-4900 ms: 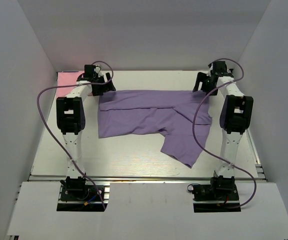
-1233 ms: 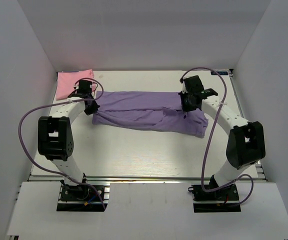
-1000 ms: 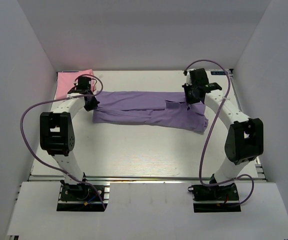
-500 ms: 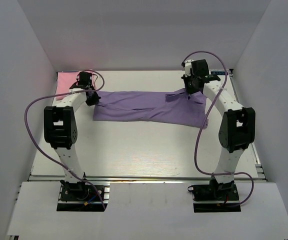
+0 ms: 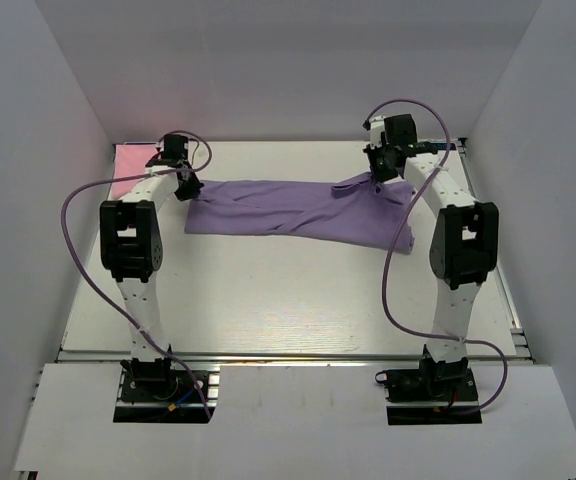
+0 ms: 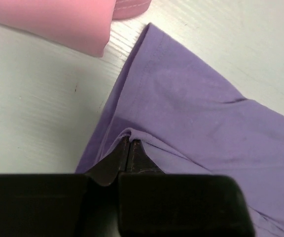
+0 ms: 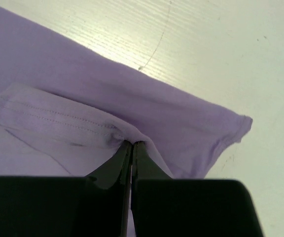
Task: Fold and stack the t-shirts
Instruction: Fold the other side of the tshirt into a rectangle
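Note:
The lavender-purple t-shirt (image 5: pixel 288 210) lies as a long folded band across the far part of the table. My left gripper (image 5: pixel 186 188) is at its far left end, shut on a small raised fold of the cloth (image 6: pixel 130 141). At the right end my right gripper (image 5: pixel 373 180) is shut on another pinch of the purple shirt (image 7: pixel 58 74), with the fingertips (image 7: pixel 132 143) pressed together under a stitched hem. The pink t-shirt (image 5: pixel 130 165) lies folded in the far left corner. In the left wrist view it is just beyond the purple shirt's corner (image 6: pixel 58 19).
White walls close in the table (image 5: pixel 268 300) on the left, back and right. Both arms reach far back, and their purple cables (image 5: pixel 398 270) loop over the table's sides. The arm bases (image 5: pixel 158 385) stand at the near edge.
Both grippers have moved toward the back wall, each carrying its pinched piece of the purple shirt. The shirt band's near edge has shifted back with them, and the right end has lifted.

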### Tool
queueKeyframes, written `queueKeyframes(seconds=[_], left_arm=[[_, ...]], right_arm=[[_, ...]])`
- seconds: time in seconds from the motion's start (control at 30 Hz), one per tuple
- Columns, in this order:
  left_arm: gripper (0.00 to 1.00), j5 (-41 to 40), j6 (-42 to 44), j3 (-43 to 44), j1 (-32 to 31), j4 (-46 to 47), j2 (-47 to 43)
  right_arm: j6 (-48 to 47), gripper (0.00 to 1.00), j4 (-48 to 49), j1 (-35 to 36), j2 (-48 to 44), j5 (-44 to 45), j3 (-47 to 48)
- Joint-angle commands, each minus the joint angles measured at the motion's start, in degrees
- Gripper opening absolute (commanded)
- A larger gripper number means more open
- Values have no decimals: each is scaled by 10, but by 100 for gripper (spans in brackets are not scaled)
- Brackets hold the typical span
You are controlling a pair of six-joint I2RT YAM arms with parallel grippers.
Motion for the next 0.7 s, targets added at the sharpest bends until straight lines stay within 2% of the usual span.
queueKeyframes(seconds=[0.0, 0.03, 0.07, 0.1, 0.13, 0.17, 0.23, 0.27, 0.3, 0.43, 0.57, 0.67], left_arm=[[9, -17, -3, 24, 4, -17, 5], [10, -17, -3, 24, 4, -9, 5], [30, -22, -3, 24, 4, 3, 5], [45, -28, -3, 19, 4, 11, -1], [83, -28, -3, 19, 4, 11, -1], [100, -28, -3, 19, 4, 16, -7], [100, -28, -3, 33, 4, 17, -12], [100, -28, 3, 33, 4, 17, -20], [100, -28, 3, 33, 4, 17, -25], [100, -10, 23, 39, 4, 30, -52], [100, 23, 54, 39, -8, 30, -64], [100, 122, 76, 17, -13, 64, -69]], right_arm=[[-18, 0, 10, -4, 28, -5, 51], [-23, 0, 12, -6, 52, -5, 68], [-34, 0, 19, -6, 61, -1, 83], [-43, 4, 26, -6, 88, -4, 92], [-51, 9, 33, -6, 96, -12, 109], [-57, 21, 31, -7, 117, -6, 137], [-60, 46, 6, -4, 148, 8, 194], [-55, 77, -9, -4, 163, 28, 229], [-44, 90, -11, -3, 167, 32, 235], [-4, 90, 4, -6, 122, 53, 207], [37, 90, 0, -4, 59, 48, 133], [78, 90, 6, -2, -7, -61, 52]])
